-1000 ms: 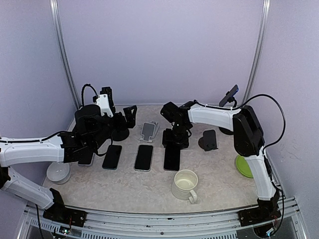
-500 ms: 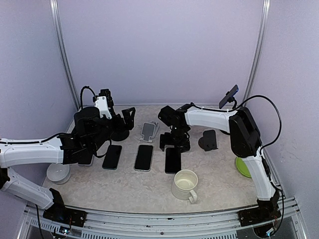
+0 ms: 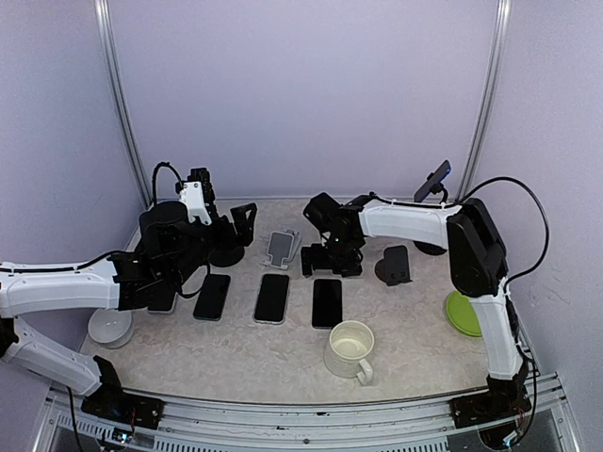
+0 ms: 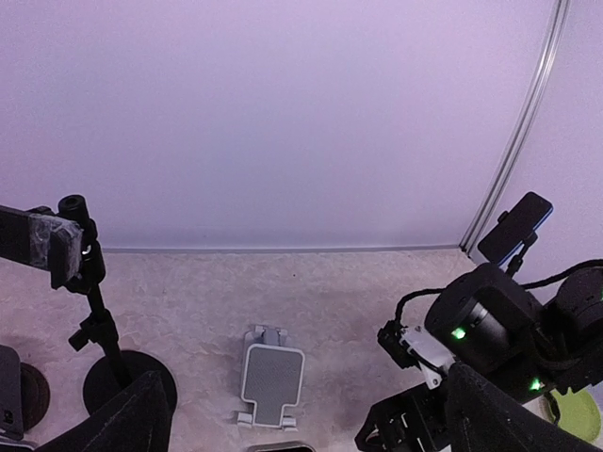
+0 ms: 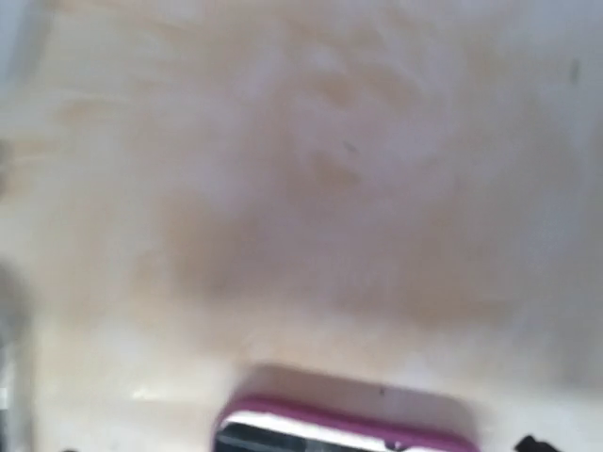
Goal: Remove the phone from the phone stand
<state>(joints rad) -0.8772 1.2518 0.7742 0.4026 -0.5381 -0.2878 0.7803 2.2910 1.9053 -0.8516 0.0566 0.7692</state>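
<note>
Pink-cased phone [image 5: 341, 429], flat on table [image 5: 358, 141]: rigid, light, glass-slick; likely best pinched across long edges. Right gripper [image 3: 331, 267], left gripper [image 4: 306, 414]: both spread, empty.

A second ago we saw the right gripper [image 3: 331, 266] set down over the 12 o'clock end of the phone [image 3: 326, 302], its fingers covering that end. Since then it has lifted and drawn back toward 12 o'clock. Its fingertips now stand just clear of the phone, nothing lies between them, and the jaws look wider apart than before. The phone, earlier partly hidden, now shows its whole length, lying flat and free on the table [image 3: 415, 339]. The elbow of the right arm [image 3: 476, 250] first dipped toward 9 o'clock and has since swung out toward 3 o'clock.
</note>
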